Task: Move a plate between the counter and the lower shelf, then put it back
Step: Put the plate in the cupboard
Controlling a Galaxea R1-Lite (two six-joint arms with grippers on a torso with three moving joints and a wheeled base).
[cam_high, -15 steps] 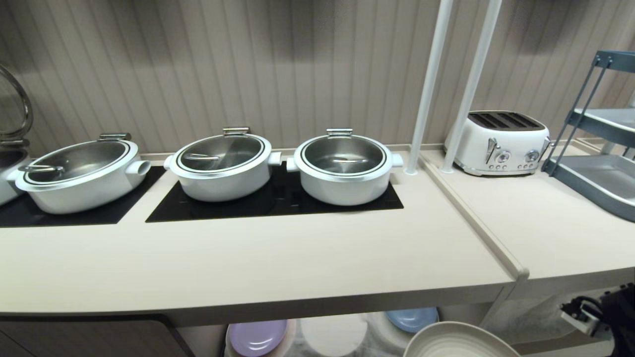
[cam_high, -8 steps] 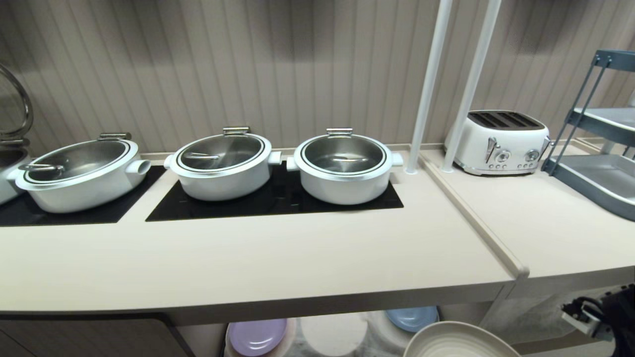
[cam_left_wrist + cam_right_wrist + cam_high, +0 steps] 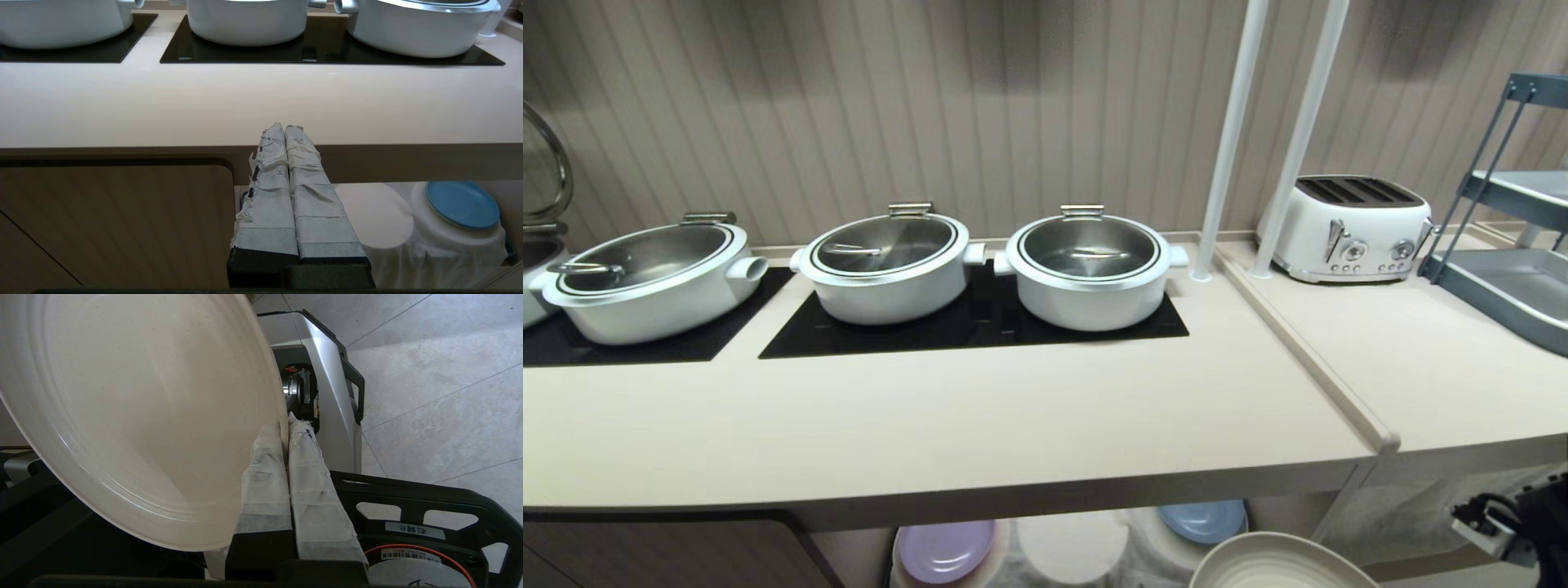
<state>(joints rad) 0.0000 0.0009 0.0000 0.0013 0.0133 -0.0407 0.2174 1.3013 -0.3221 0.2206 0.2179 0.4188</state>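
The cream plate (image 3: 1278,563) hangs at the lower edge of the head view, below and in front of the counter (image 3: 980,425). My right gripper (image 3: 286,424) is shut on the rim of this plate (image 3: 135,416), which stands tilted on edge. Under the counter, the lower shelf (image 3: 1070,547) shows its white cloth humps; the middle hump is bare. My left gripper (image 3: 284,128) is shut and empty, parked in front of the counter's (image 3: 163,110) front edge.
A lilac plate (image 3: 945,549) and a light blue plate (image 3: 1201,520) lie on the outer humps. Three white pots (image 3: 1086,273) stand on black glass. Two white poles (image 3: 1225,139), a toaster (image 3: 1347,229) and a grey-blue tray rack (image 3: 1503,278) stand to the right.
The whole head view has shifted slightly, so the pots and toaster sit a little higher in the picture. The plate stays at the lower edge in the right gripper.
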